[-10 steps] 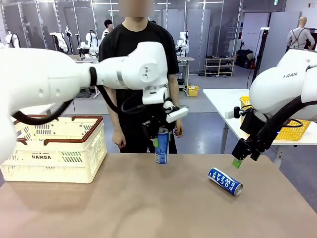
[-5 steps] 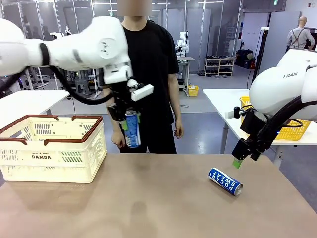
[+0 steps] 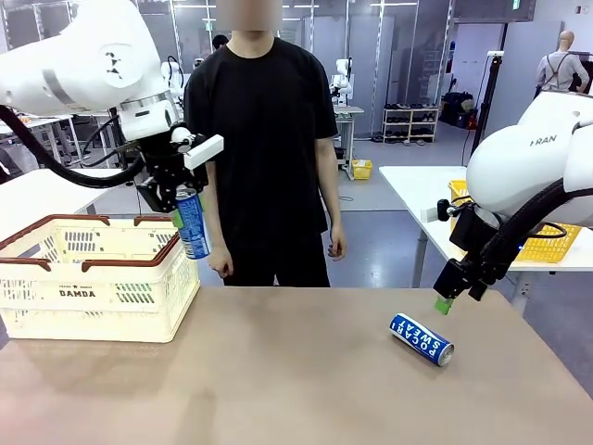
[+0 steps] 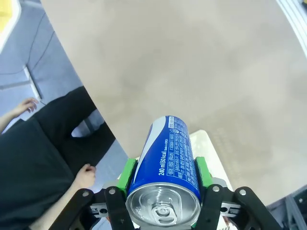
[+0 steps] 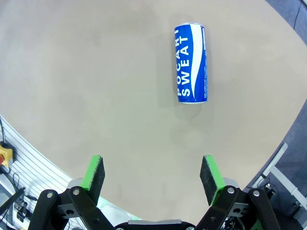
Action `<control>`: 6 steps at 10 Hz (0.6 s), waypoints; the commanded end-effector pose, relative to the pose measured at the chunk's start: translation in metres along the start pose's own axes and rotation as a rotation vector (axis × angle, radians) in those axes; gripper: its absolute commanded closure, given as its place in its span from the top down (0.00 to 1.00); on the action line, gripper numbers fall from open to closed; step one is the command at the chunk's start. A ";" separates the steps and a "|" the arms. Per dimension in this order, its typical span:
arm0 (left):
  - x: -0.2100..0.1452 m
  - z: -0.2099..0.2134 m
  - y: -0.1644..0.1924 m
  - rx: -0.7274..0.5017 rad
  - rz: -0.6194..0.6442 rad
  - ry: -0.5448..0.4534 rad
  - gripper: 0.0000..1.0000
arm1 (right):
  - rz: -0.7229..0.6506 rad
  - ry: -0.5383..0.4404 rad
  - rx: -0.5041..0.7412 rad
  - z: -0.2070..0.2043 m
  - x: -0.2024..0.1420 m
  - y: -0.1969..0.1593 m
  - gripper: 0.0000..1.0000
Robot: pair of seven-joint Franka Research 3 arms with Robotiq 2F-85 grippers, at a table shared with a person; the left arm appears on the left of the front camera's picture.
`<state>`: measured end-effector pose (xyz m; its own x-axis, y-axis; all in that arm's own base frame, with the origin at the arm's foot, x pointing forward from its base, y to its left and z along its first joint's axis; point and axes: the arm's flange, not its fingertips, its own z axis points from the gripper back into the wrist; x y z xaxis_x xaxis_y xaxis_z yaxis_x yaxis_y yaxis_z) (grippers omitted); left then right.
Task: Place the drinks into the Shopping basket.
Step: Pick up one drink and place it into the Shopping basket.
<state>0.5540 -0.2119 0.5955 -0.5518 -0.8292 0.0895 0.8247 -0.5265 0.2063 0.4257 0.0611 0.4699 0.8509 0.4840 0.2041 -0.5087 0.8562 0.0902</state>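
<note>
lying can (image 5: 191,63): POCARI SWEAT | basket (image 3: 56,315): DAMDA | held can (image 4: 169,160): 240 ml

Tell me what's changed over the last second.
The left gripper, shut on a blue can, carried it up and left from the middle of the table to the Shopping basket, at its right side. The right gripper stayed open near the lying can; that can and the basket haven't moved.

Basket (image 3: 88,318) left, lying can (image 3: 421,338) right

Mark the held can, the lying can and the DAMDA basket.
held can (image 3: 193,227), front view, middle of its blue side.
lying can (image 5: 191,62), right wrist view, on the lettering.
DAMDA basket (image 3: 93,320), front view, front wall.
</note>
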 end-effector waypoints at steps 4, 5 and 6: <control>-0.004 0.002 -0.004 -0.002 0.009 0.003 0.15 | 0.008 0.007 -0.005 0.001 -0.001 -0.002 1.00; -0.004 0.002 -0.004 -0.002 0.009 0.003 0.15 | 0.008 0.007 -0.005 0.001 -0.001 -0.002 1.00; -0.004 0.002 -0.004 -0.002 0.009 0.003 0.15 | 0.008 0.007 -0.005 0.001 -0.001 -0.002 1.00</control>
<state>0.5519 -0.2061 0.5913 -0.5443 -0.8339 0.0911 0.8314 -0.5218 0.1913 0.4257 0.0611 0.4699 0.8509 0.4840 0.2041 -0.5087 0.8562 0.0901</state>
